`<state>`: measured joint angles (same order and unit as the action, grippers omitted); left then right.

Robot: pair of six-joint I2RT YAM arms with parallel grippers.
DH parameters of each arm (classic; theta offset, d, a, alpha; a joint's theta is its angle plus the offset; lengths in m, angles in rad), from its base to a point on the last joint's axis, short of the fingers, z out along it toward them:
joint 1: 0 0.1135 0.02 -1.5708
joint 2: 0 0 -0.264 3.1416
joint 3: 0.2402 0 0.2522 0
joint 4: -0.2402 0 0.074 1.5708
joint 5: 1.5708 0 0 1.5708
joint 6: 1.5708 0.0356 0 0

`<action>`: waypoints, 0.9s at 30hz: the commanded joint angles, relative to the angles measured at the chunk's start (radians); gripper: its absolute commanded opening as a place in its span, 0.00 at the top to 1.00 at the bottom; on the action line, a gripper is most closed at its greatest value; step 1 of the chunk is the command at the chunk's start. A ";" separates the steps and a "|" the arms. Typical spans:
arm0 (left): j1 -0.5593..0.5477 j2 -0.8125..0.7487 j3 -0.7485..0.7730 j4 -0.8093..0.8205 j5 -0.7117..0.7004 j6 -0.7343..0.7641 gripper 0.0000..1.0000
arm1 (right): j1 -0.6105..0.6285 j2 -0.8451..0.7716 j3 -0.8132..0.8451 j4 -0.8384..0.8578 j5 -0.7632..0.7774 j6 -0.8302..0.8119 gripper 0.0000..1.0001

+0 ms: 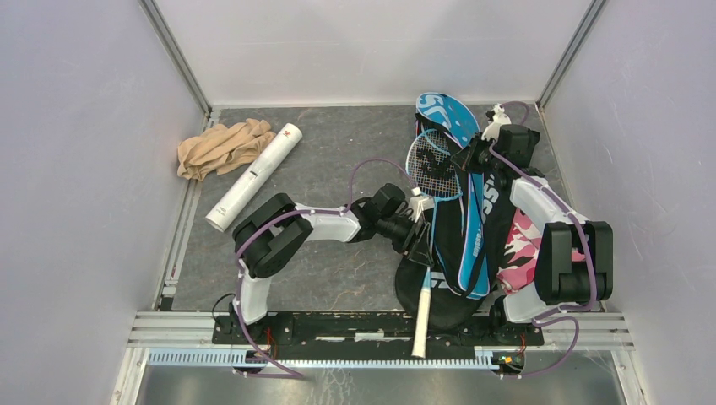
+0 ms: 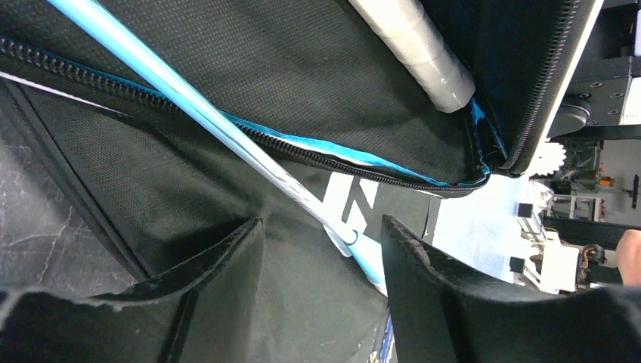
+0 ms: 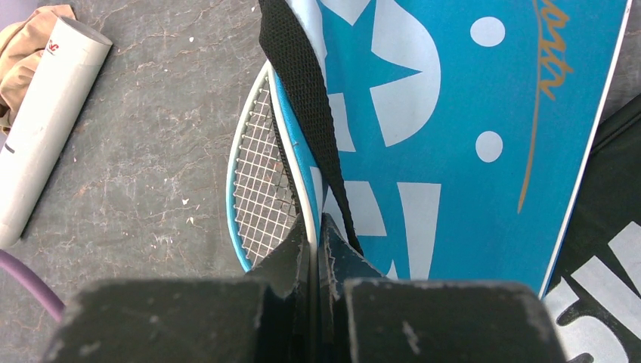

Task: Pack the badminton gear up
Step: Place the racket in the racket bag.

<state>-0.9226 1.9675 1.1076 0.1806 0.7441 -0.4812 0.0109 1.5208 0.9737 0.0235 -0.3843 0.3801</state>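
Blue racket lies right of centre on surface, head beside edge of blue racket cover. Likely light, frame stiff, strings fragile, shaft thin and slippery: take shaft. Cover soft, floppy. Left claw wide, straddling shaft. Right claw pinches cover edge.

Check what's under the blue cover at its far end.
A strung racket head lies beside the left edge of the blue cover. The head's right side is in view from above, but anything beneath the cover is hidden.
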 commanded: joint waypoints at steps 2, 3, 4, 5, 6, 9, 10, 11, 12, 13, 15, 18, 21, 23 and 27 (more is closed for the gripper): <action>-0.012 0.065 0.038 0.082 0.010 -0.011 0.41 | -0.005 -0.047 0.000 0.082 -0.013 0.006 1.00; -0.012 0.071 0.041 0.096 0.015 -0.028 0.44 | -0.005 -0.048 0.001 0.082 -0.014 0.006 1.00; -0.012 0.076 0.042 0.108 0.016 -0.041 0.45 | -0.005 -0.048 0.000 0.082 -0.014 0.007 1.00; -0.012 0.079 0.044 0.116 0.017 -0.052 0.47 | -0.005 -0.047 0.000 0.082 -0.014 0.008 1.00; -0.012 0.082 0.045 0.124 0.017 -0.062 0.49 | -0.005 -0.047 0.000 0.082 -0.016 0.009 1.00; -0.012 0.088 0.047 0.144 0.020 -0.092 0.51 | -0.006 -0.047 -0.001 0.081 -0.016 0.008 1.00; -0.012 0.089 0.046 0.157 0.025 -0.104 0.52 | -0.005 -0.047 -0.001 0.083 -0.016 0.007 1.00; -0.012 0.088 0.044 0.169 0.029 -0.113 0.52 | -0.005 -0.048 -0.001 0.084 -0.015 0.007 1.00; -0.012 0.087 0.041 0.178 0.032 -0.120 0.53 | -0.005 -0.049 -0.003 0.084 -0.015 0.007 1.00; -0.011 0.085 0.038 0.195 0.038 -0.128 0.53 | -0.005 -0.050 -0.003 0.084 -0.014 0.006 1.00; -0.012 0.087 0.040 0.209 0.044 -0.140 0.54 | -0.004 -0.050 -0.003 0.084 -0.013 0.008 1.00; -0.012 0.098 0.041 0.212 0.042 -0.158 0.58 | -0.006 -0.050 -0.003 0.085 -0.013 0.009 1.00; -0.012 0.109 0.031 0.233 0.046 -0.183 0.62 | -0.004 -0.049 -0.001 0.084 -0.013 0.007 1.00; -0.009 0.111 0.020 0.253 0.054 -0.205 0.66 | -0.004 -0.048 -0.001 0.083 -0.013 0.008 1.00; 0.002 0.092 0.010 0.264 0.074 -0.228 0.78 | -0.005 -0.045 -0.001 0.082 -0.014 0.007 1.00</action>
<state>-0.9279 2.0712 1.1244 0.3740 0.7757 -0.6640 0.0105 1.5192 0.9668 0.0368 -0.3840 0.3801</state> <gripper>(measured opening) 0.277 0.040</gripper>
